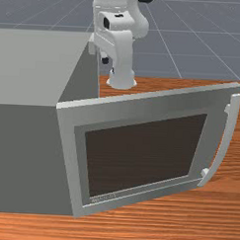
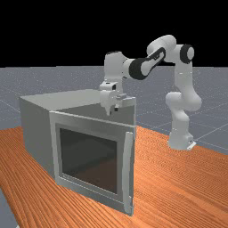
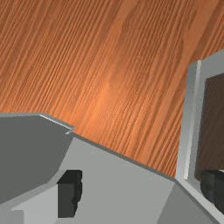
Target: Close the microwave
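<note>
Jaws: parted wide, nothing held between the fingers; the gripper [image 3: 141,192] is placed high by the opening, on the inner side of the door, as seen in the front view.

Table: orange-brown wood [image 1: 161,232], grain visible; the microwave is stood upon it.

Microwave body [image 1: 21,157]: grey box, set at the front view's left, its mouth turned toward the front view's right. To be judged heavy and rigid; not expected to be shifted by a moderate push.

Robot arm [image 2: 182,91]: white and grey, extended across from the far view's right, its hand brought above the mouth. Until it is withdrawn, the path of closing is likely to be obstructed by it.

Door [image 1: 66,139]: one panel, stiff, joined to the body along an upright edge, swung well out. Presumably light on its hinge; smooth, so fingertips may be let slide. Best pressed flat on the outer face, near the free edge, where least force should be needed. The panel must first be passed over or rounded.

Window [image 1: 140,152]: dark pane, framed in grey; possibly brittle, better left unstruck.

Bar handle [image 2: 127,164]: slim, curved, upright along the free edge; could be gripped, though pushing is judged simpler.
</note>
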